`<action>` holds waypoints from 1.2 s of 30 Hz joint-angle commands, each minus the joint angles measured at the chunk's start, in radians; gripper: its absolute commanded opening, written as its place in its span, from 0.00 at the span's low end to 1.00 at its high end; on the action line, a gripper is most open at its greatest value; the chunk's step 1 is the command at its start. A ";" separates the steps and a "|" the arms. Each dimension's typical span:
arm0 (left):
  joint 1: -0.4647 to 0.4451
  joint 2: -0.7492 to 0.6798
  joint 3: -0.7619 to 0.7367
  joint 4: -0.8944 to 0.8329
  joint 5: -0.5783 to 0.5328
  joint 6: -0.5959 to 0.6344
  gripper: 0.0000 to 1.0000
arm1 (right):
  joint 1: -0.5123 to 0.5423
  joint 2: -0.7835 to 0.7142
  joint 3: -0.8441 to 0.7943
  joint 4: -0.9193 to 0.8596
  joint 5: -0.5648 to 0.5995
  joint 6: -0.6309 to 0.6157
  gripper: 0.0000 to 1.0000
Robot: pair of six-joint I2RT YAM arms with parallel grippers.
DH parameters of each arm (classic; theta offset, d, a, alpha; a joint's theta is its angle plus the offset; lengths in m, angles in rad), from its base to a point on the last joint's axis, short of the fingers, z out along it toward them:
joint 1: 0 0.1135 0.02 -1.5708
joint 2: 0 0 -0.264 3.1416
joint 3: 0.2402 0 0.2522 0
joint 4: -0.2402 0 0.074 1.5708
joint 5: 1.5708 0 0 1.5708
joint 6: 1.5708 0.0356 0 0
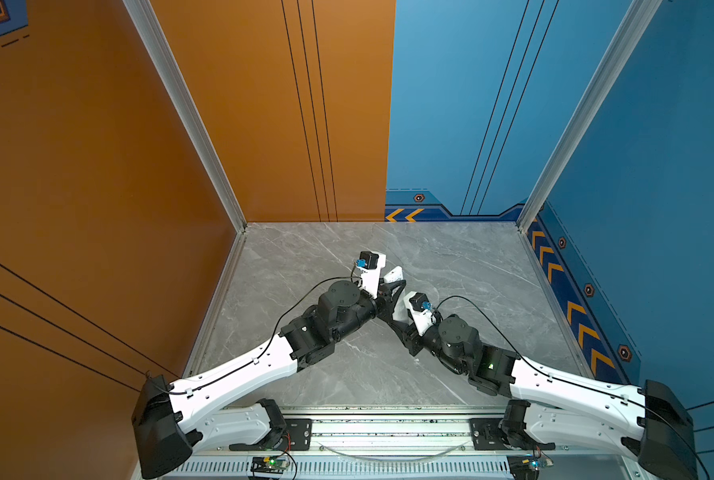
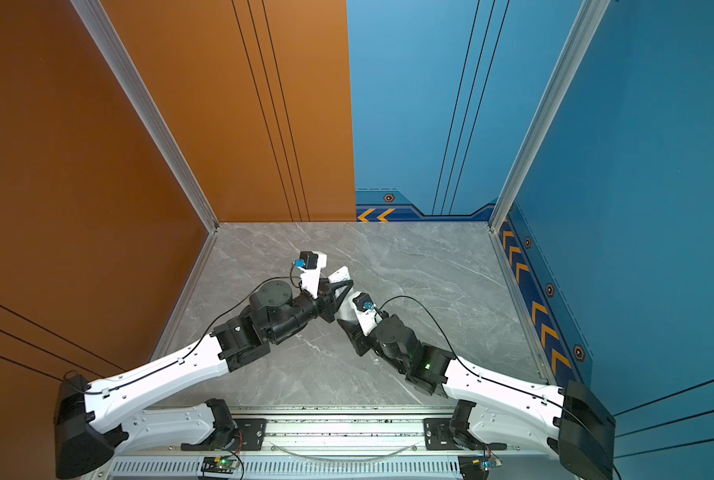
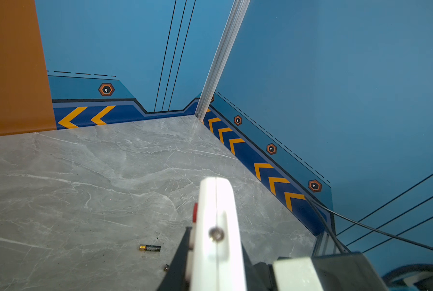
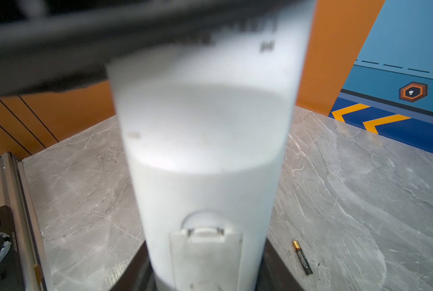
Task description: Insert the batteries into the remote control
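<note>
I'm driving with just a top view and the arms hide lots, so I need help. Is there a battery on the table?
Observer: Yes. The left wrist view shows one battery lying flat on the table.
Operator: Is the battery door open?
Observer: It looks shut. In the right wrist view the cover sits in place on the back of the remote control.
Operator: How is the left hand holding it?
Observer: The left wrist view shows the left gripper shut across its thin body, button side against one finger.
</note>
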 commanded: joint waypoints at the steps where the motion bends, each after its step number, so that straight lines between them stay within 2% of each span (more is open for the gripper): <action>1: 0.006 0.004 -0.012 0.028 0.024 -0.022 0.18 | 0.011 -0.001 -0.006 0.056 0.001 -0.008 0.00; 11: 0.012 0.006 -0.016 0.024 0.040 -0.016 0.09 | 0.011 -0.001 -0.004 0.058 -0.016 -0.006 0.00; 26: 0.030 -0.029 0.025 -0.154 0.002 0.044 0.02 | 0.011 -0.072 -0.047 0.079 -0.058 -0.025 0.77; 32: 0.036 -0.039 0.025 -0.179 -0.003 0.057 0.01 | 0.011 -0.127 -0.055 0.031 -0.082 -0.071 0.95; 36: 0.051 -0.045 0.024 -0.194 0.017 0.061 0.01 | 0.011 -0.181 -0.067 -0.013 -0.115 -0.136 1.00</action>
